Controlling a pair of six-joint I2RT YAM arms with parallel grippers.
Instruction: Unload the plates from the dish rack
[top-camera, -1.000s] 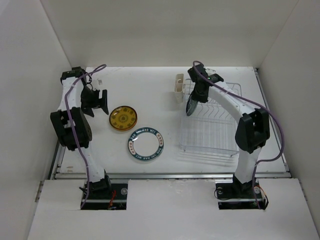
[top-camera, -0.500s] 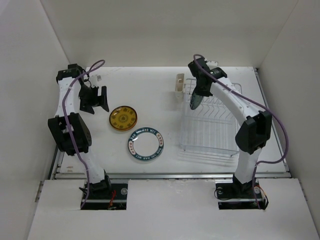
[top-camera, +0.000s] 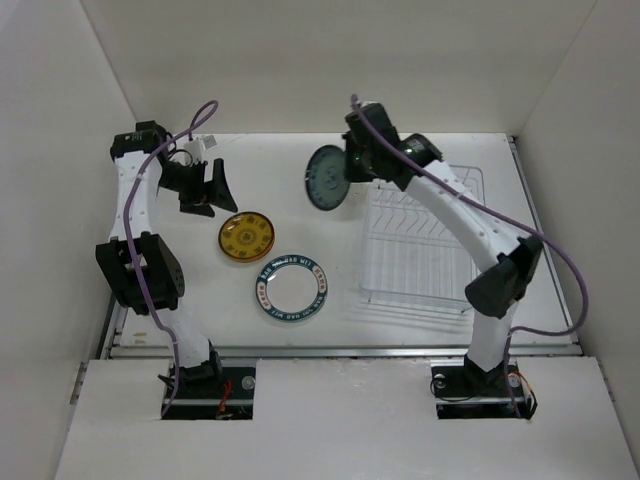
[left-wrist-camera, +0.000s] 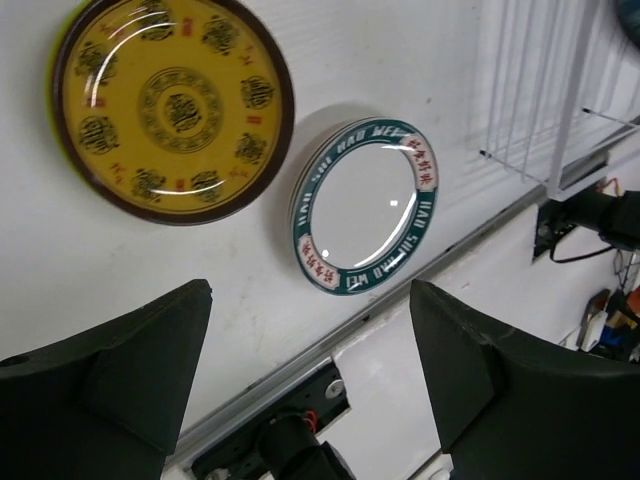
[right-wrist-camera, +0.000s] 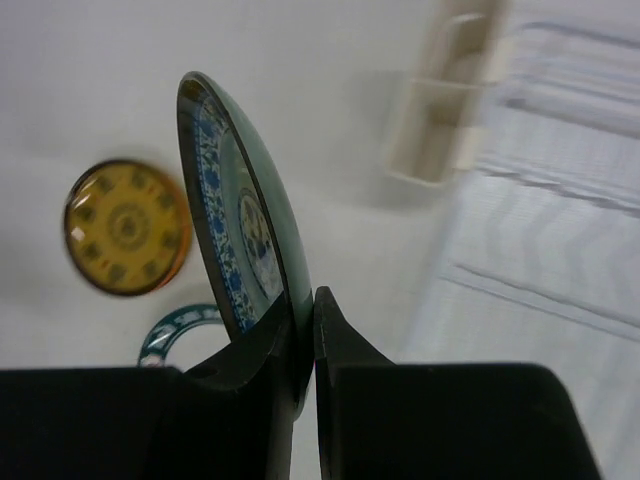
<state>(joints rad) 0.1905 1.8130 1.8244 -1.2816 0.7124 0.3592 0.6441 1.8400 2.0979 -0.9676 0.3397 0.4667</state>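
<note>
**Teal plate held clear of the rack, two plates down on the desk**

From the top external camera, the right gripper (top-camera: 347, 166) was clamped on a teal patterned plate (top-camera: 326, 178), held on edge in the air over the far part of the desk (top-camera: 270, 165), just left of the dish rack's far-left corner. The dish rack (top-camera: 415, 290) sat on the right half of the desk, reaching toward the right edge. Two plates lay flat on the left half: a yellow plate (top-camera: 247, 236) with a brown rim, and just beside it, closer to the near edge, a white plate with a dark patterned rim (top-camera: 291, 288). The left gripper (top-camera: 207, 187) hung over the far-left part of the desk with its fingers apart, gripping nothing, near the yellow plate but not touching it.

The left wrist camera looked down past its two dark, widely spread fingers – nothing between them – onto the yellow plate and the white plate, whose rims were close together but not touching. White rack wires showed at the upper right.

The right wrist camera showed its fingers pinched together on the lower rim of the teal patterned plate, which stood nearly upright. Beyond it lay the yellow plate and an arc of the white plate's rim; a cream cutlery cup (right-wrist-camera: 440, 110) and the rack were blurred at the upper right.
</note>
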